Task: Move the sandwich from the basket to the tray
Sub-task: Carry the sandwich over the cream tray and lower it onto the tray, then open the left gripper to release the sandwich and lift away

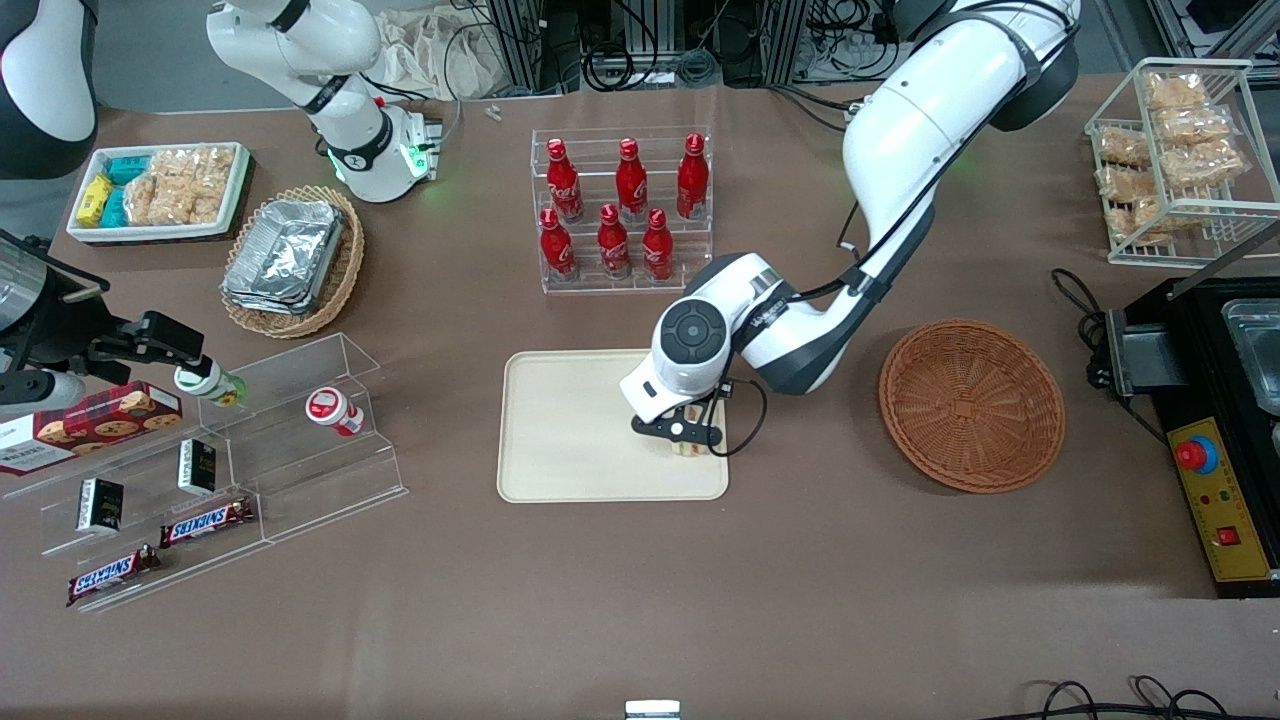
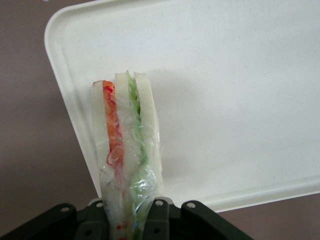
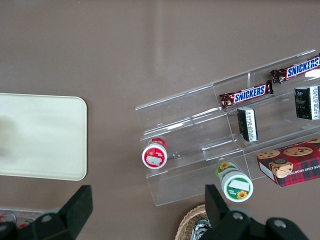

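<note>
Hovering over the flat cream-beige rectangular tray (image 1: 570, 430), at the corner nearest the round reddish-brown wicker basket (image 1: 972, 405): black two-finger gripper (image 1: 688, 447), clenched on the wrapped triangular white-bread sandwich (image 2: 127, 150), above that corner.

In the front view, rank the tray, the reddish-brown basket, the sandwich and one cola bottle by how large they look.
1. The tray, largest.
2. The basket, somewhat smaller.
3. A cola bottle.
4. The sandwich, though mostly hidden under the gripper shut on it over the tray's corner nearest the basket, so its rank is unsure.
</note>
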`<state>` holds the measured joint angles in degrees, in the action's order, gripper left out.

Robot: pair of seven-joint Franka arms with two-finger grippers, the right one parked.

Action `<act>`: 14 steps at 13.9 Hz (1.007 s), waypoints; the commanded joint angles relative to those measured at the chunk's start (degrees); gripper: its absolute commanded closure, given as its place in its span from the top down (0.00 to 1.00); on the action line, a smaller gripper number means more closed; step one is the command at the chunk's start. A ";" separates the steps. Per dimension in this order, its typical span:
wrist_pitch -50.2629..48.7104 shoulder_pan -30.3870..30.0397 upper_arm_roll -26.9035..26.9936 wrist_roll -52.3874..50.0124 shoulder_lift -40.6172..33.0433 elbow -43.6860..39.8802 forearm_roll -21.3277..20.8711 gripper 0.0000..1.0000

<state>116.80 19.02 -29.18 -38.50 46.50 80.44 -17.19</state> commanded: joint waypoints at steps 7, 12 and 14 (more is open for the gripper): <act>1.24 0.58 0.09 -5.96 2.98 -2.22 -4.26 0.65; 0.89 -0.21 0.17 -7.46 1.32 -2.39 -4.43 1.00; 0.10 -4.06 -0.09 -7.55 -1.14 -2.04 -3.65 1.00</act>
<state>118.24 18.15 -28.88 -45.02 48.23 78.01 -20.37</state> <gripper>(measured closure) 0.093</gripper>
